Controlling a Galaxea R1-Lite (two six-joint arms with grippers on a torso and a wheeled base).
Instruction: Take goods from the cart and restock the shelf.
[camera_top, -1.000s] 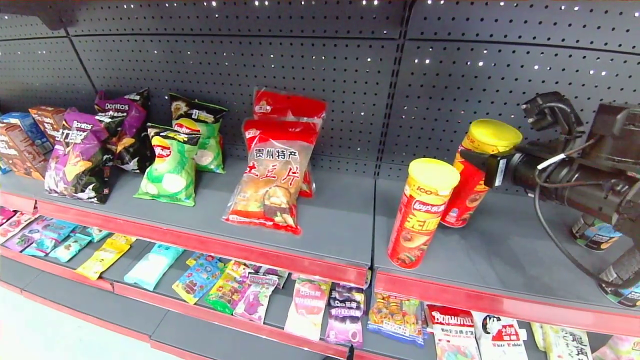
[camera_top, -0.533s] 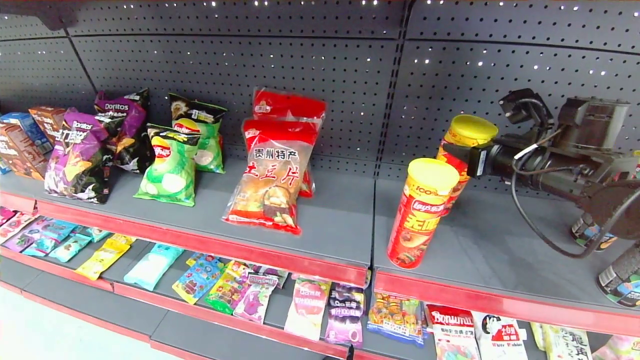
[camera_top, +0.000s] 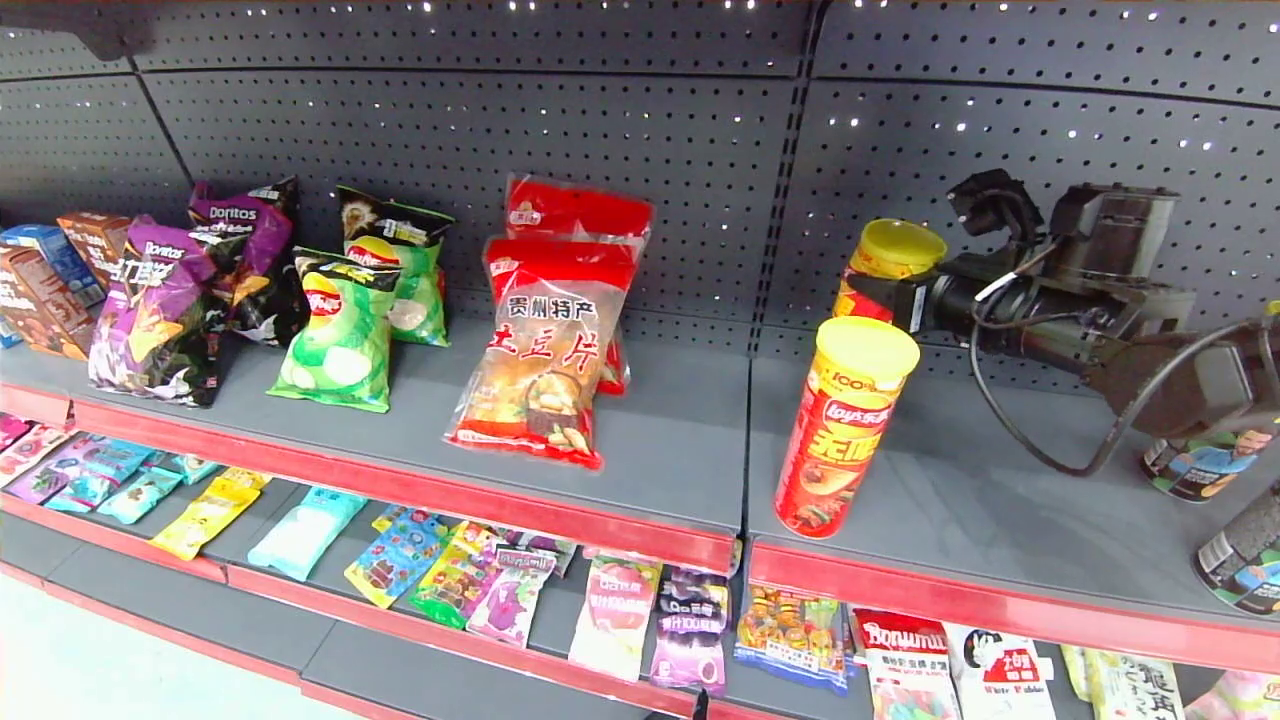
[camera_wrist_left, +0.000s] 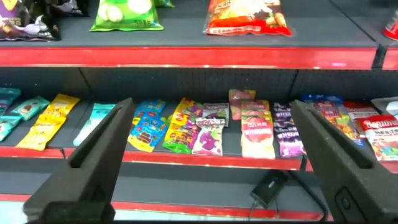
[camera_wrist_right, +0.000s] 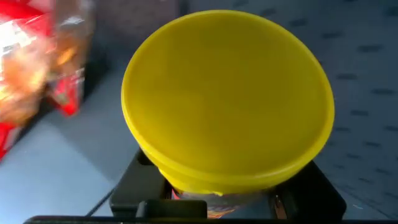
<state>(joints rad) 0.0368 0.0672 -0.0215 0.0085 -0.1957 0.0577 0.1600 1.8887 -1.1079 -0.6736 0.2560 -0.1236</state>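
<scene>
At shelf rear, just behind standing can: gripping yellow-lidded can w/ right jaws, upright, lid up, prob. so it lands as back row. Holding left jaws wide open, empty, facing candy packs.

On the upper shelf: two yellow-lidded cans of chips, front can and rear can; two purple chip bags; two green chip bags; two red potato-slice bags. At the left end at least three boxes, at the right end two printed tubs. Down below, too many small sweet packets for a sure count.
</scene>
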